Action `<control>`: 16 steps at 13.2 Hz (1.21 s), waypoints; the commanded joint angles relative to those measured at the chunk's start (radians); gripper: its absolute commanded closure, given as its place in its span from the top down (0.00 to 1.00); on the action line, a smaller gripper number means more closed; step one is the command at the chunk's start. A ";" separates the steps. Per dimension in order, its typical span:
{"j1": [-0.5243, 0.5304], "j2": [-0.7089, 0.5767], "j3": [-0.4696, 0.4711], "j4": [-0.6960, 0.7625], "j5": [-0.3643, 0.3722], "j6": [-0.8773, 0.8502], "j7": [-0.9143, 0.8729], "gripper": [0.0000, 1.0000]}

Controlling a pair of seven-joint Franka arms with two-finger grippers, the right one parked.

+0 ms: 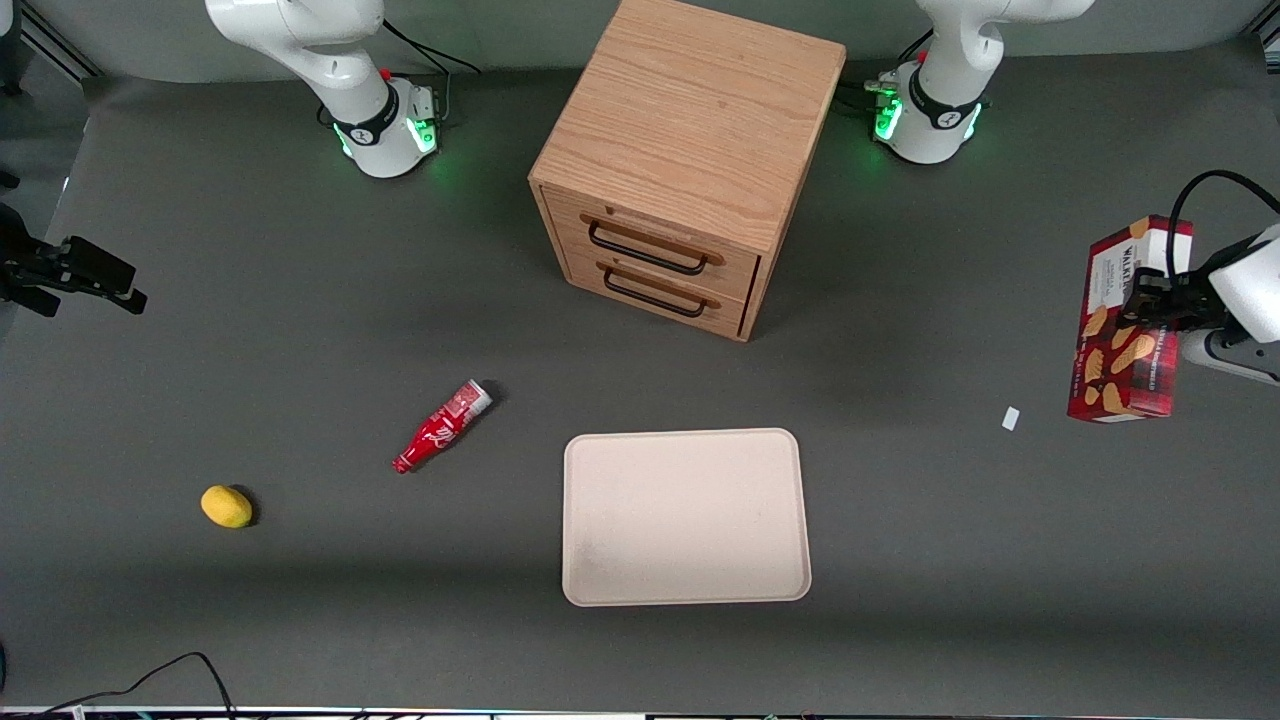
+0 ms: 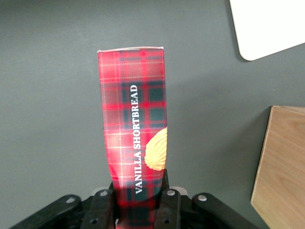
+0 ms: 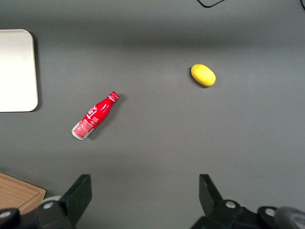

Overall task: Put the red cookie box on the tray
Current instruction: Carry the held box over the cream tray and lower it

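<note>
The red cookie box is a slim tartan carton with cookie pictures, held upright in the air at the working arm's end of the table. My gripper is shut on it; in the left wrist view the black fingers press both broad faces of the red cookie box near one end. The cream tray lies flat on the grey table, nearer to the front camera than the wooden cabinet, with nothing on it. A corner of the tray shows in the left wrist view.
A wooden two-drawer cabinet stands at the middle of the table. A small red bottle and a yellow lemon lie toward the parked arm's end. A small white scrap lies on the table near the box.
</note>
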 commanded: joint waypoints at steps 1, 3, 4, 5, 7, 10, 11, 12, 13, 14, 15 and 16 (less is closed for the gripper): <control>-0.022 0.082 -0.065 0.092 -0.025 -0.015 -0.179 0.00; -0.024 0.187 -0.191 0.205 -0.031 -0.008 -0.378 0.00; -0.033 0.244 -0.236 0.258 -0.031 0.003 -0.482 0.00; -0.059 0.293 -0.254 0.296 -0.029 0.055 -0.562 0.00; -0.119 0.355 -0.255 0.316 -0.023 0.155 -0.655 0.00; -0.176 0.468 -0.256 0.324 0.000 0.331 -0.754 0.00; -0.199 0.507 -0.256 0.332 0.027 0.386 -0.788 0.00; -0.217 0.553 -0.256 0.365 0.058 0.419 -0.799 0.00; -0.222 0.602 -0.256 0.408 0.069 0.431 -0.801 0.00; -0.229 0.645 -0.255 0.443 0.073 0.443 -0.801 0.00; -0.236 0.674 -0.255 0.453 0.098 0.477 -0.801 0.00; -0.249 0.700 -0.255 0.451 0.130 0.514 -0.801 0.00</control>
